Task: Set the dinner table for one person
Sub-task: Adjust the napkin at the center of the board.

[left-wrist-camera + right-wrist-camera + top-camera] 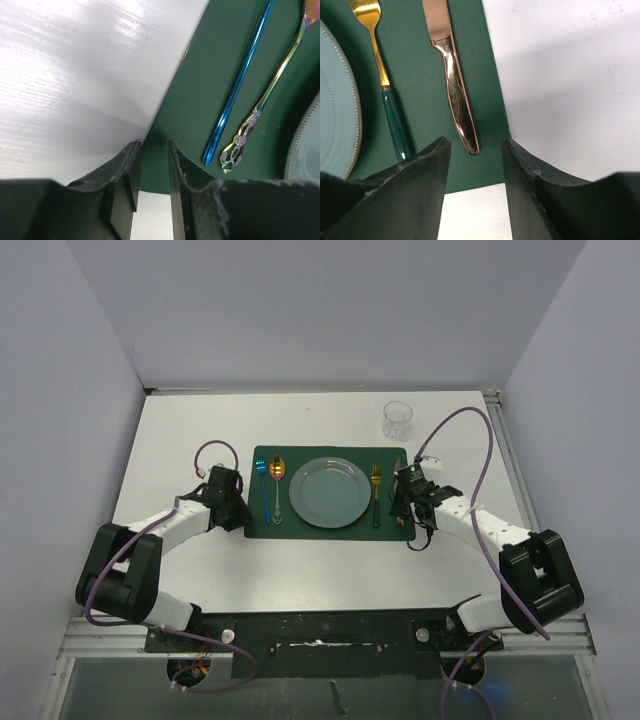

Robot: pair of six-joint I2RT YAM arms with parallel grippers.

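The dinner table point(200, 440) is a white tabletop with a dark green placemat point(330, 532) at its middle. On the mat lie a grey-green plate point(328, 492), a blue fork point(240, 85) and an iridescent spoon point(270, 95) to its left, and a gold fork point(380, 65) and a copper knife point(452, 80) to its right. My left gripper point(154, 145) hangs over the mat's near left corner, its jaws a narrow gap apart with nothing between them. My right gripper point(476, 142) stands open over the mat's near right corner, just short of the knife handle's end.
A clear glass point(398, 418) stands on the table beyond the mat's far right corner. Metal rails point(505, 450) edge the table, and grey walls enclose it on three sides. Both arms reach in from the near edge.
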